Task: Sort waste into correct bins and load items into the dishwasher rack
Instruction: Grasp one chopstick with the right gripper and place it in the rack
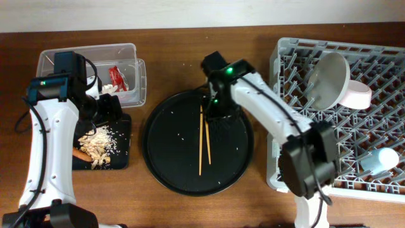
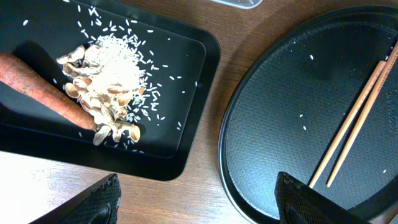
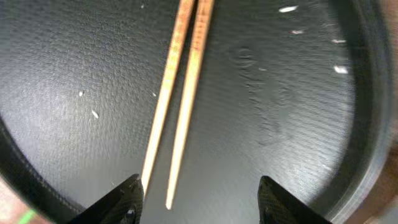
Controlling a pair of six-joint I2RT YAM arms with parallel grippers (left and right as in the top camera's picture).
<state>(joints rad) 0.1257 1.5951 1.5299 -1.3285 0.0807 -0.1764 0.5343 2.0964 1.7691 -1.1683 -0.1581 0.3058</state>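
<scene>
The two wooden chopsticks (image 1: 204,142) (image 3: 191,81) lie side by side on the big round black tray (image 1: 171,158), nearly parallel. The right pincer (image 3: 199,186) hangs over their upper ends, fingers wide apart and empty; how close it is to the tray I cannot tell. To the left, the shallow black rectangular tray (image 2: 193,74) holds the carrot (image 2: 37,84) beside the beige scraps (image 2: 106,84). The left pincer (image 2: 196,193) is above its edge, spread open and holding nothing. The red-and-white wrapper (image 1: 118,77) sits in the clear tub (image 1: 136,47). On the worktop's right, the grey rack (image 1: 278,177) carries the plate (image 1: 326,79), white bowl (image 1: 357,95) and blue cup (image 1: 383,159).
</scene>
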